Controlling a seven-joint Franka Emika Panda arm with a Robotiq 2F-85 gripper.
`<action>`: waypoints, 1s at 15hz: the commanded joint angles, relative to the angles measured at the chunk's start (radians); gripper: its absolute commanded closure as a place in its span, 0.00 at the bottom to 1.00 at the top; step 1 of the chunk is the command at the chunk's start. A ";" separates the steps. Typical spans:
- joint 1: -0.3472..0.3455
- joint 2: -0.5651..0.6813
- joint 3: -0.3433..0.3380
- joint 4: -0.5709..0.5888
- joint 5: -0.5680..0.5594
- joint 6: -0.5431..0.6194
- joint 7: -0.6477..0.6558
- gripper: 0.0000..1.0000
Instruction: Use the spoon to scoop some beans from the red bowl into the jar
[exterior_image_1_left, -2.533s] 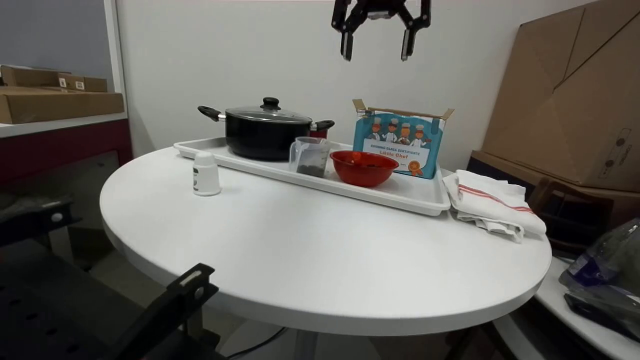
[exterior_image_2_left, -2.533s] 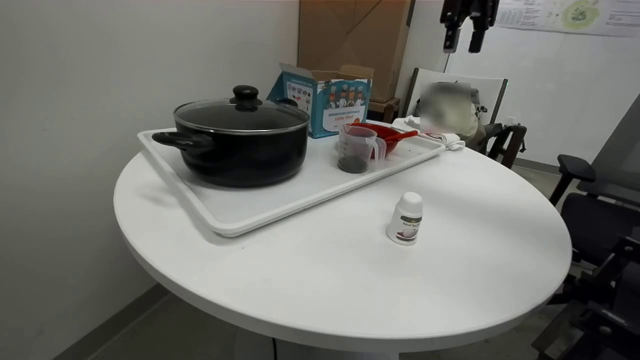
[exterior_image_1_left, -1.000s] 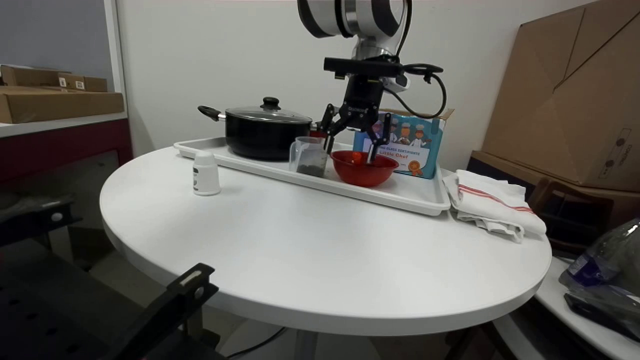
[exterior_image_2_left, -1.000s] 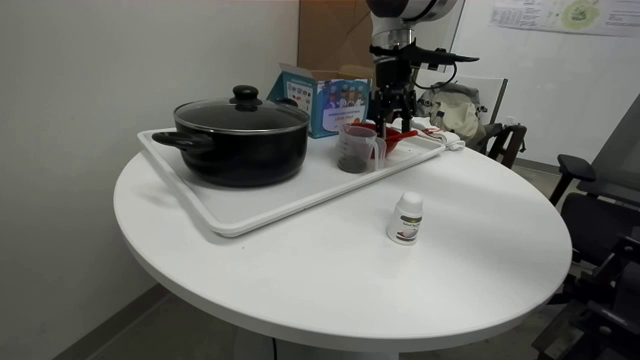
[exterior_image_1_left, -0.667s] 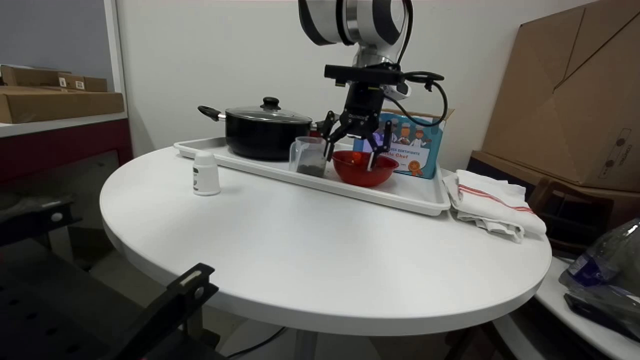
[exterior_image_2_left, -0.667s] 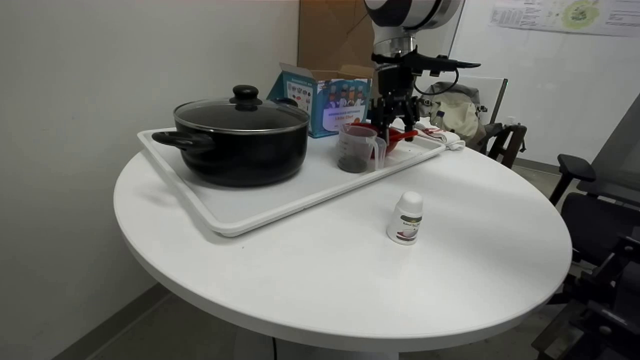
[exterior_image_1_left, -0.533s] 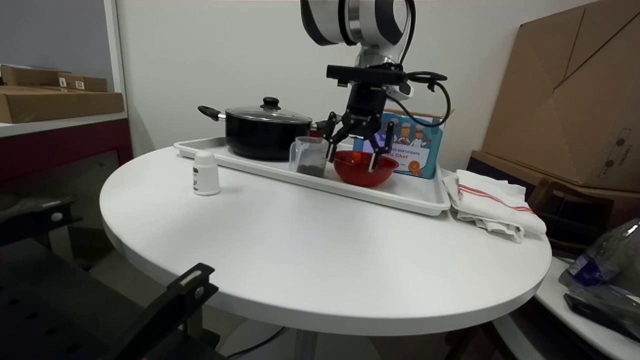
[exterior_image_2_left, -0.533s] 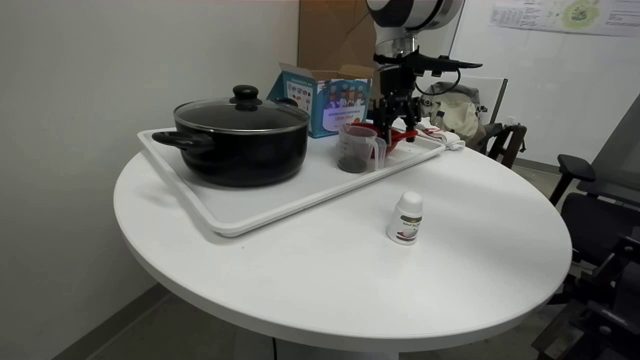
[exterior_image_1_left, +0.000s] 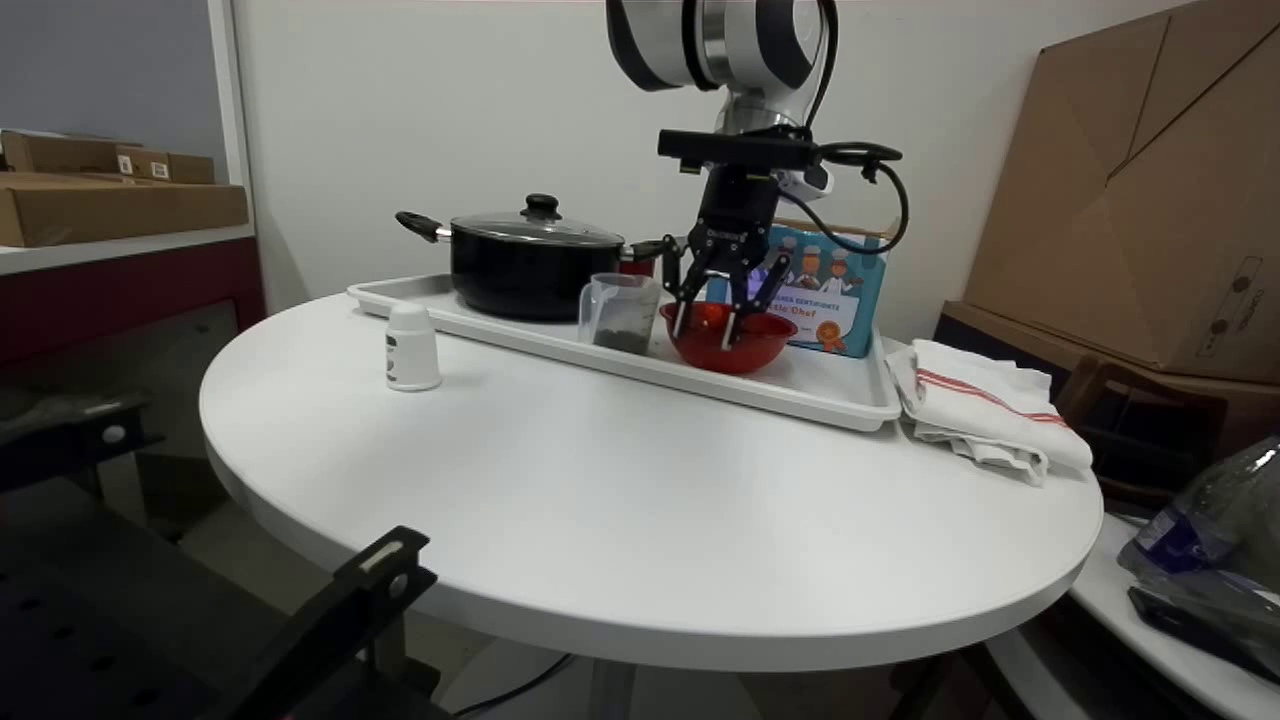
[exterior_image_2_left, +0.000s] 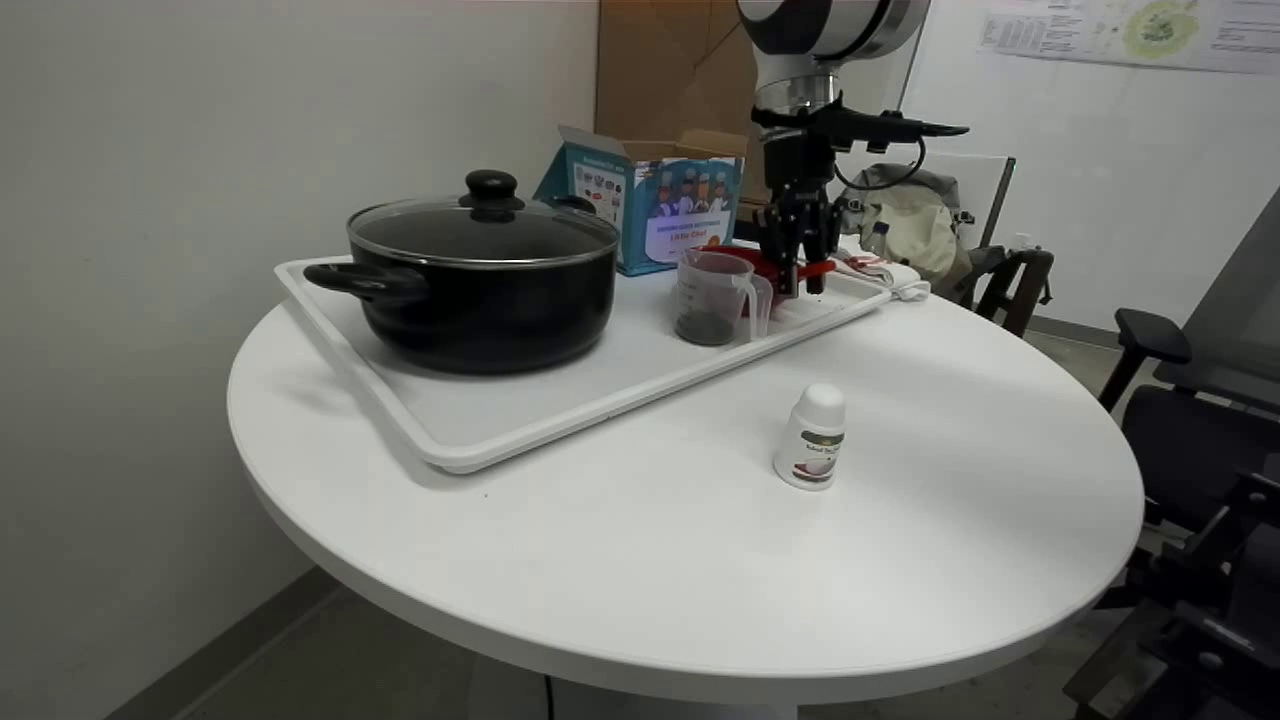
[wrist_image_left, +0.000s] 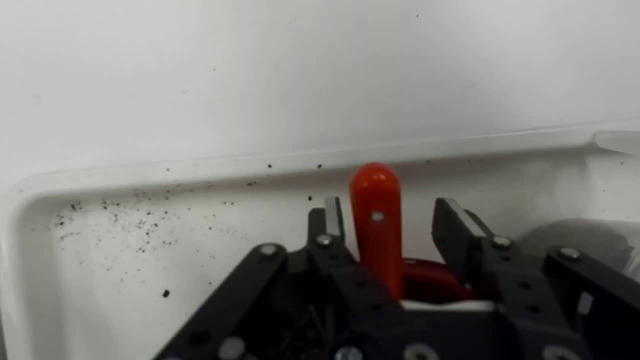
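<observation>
Parted fingers (exterior_image_1_left: 731, 330) hang in front of the red bowl (exterior_image_1_left: 706, 349)

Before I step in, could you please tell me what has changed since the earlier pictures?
The hand has come down to the spoon handle; its fingers have partly closed on either side of it, not gripping. The red bowl, clear jar and black pot stayed put.

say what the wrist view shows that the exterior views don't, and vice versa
Only the wrist view: a scatter of dark specks in a corner of the white tray, and a pale spot on the spoon handle.

Only the exterior views: the whole jar, black pot, blue box, towel and white bottle.

Both: the open end effector, spoon handle, white tray, table and part of the red bowl.
</observation>
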 joint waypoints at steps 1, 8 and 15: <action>-0.003 -0.017 0.002 -0.005 0.007 -0.017 0.003 0.79; -0.007 -0.030 0.002 -0.013 0.010 -0.013 -0.002 0.93; -0.013 -0.034 0.005 -0.013 0.015 -0.021 -0.005 0.47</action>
